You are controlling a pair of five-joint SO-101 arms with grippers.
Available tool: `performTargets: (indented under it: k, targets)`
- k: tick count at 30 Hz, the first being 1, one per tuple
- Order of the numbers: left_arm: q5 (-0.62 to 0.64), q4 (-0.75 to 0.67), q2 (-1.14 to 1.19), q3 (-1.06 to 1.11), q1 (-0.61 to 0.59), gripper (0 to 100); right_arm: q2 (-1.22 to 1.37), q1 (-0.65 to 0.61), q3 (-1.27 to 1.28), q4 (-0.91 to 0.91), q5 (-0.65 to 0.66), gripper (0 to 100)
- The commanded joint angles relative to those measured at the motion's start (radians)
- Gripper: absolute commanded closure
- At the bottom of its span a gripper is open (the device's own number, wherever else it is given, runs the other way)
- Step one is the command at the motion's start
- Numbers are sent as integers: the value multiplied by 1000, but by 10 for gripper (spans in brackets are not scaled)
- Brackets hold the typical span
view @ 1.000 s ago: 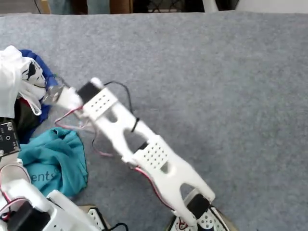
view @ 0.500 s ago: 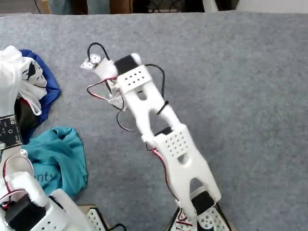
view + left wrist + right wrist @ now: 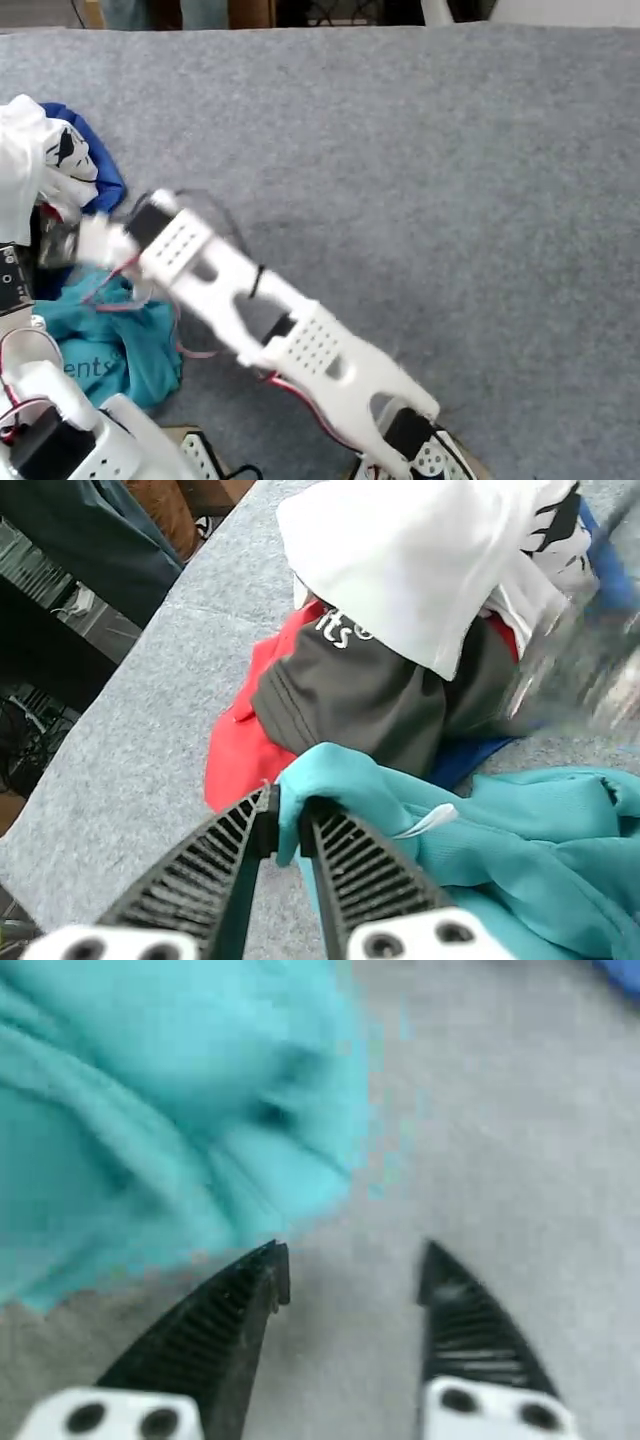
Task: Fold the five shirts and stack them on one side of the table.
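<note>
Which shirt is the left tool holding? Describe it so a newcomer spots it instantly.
On the grey felt-covered table, find the crumpled shirt heap at one edge. The teal fabric shirt lies nearest the arm bases, pinched by the left tool; its neighbours are white, dark grey, red and blue.

This looks like a robotics lab or workroom. A bench (image 3: 480,180) covered in grey felt carries white plastic arms (image 3: 290,335) at its near edge, with bare wires (image 3: 280,382) and an uncovered circuit board (image 3: 12,280); wooden furniture (image 3: 250,12) stands beyond its far edge.
</note>
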Motion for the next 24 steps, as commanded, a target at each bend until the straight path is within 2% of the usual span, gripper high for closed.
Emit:
performTargets:
  k: [1,8,14,18,24]
  targets:
    - [9,-17,2,-47,-33,971,36,-43,-33,-21,43,701]
    - [8,-18,2,-38,-35,971,134,-57,-170,-15,75,721]
    - [9,-17,2,-38,-30,970,163,-55,-223,-15,63,980]
    - [9,-17,2,-38,-30,970,160,-12,-228,28,28,986]
    - [11,-17,2,-33,-19,970,160,126,-291,129,14,985]
